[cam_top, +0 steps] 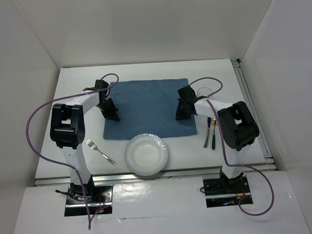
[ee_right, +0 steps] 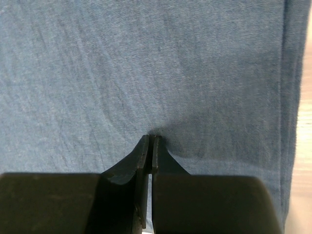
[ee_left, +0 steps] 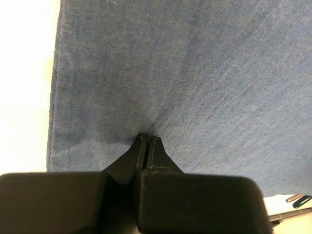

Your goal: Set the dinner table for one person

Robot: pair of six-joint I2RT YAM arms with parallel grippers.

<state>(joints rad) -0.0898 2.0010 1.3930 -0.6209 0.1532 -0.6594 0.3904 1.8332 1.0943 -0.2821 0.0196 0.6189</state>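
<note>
blue mat pinched at both sides by closed grippers

a blue cloth mat (cam_top: 148,108) is spread flat on the white dinner table (cam_top: 82,84), towards the far half of the surface and roughly centred between the two arms. the table fills the floor of the white-walled enclosure, and metal rails are seen along its right and near edges.

the left gripper (ee_left: 147,139) is set down on the mat just inside its left edge. its jaws are pressed fully together, and the cloth is gathered into small creases that run to the tips, so a pinch of fabric is held. the right gripper (ee_right: 150,140) is placed likewise just inside the right edge, jaws closed on a similar pucker of cloth.

a white paper plate (cam_top: 146,154) is laid at the mat's near edge, its far rim touching or just overlapping the cloth. a silver fork (cam_top: 100,152) is laid on the bare table to the left of the plate, apart from it. two dark-handled utensils (cam_top: 214,138) are laid side by side on the table just off the mat's right edge.
</note>
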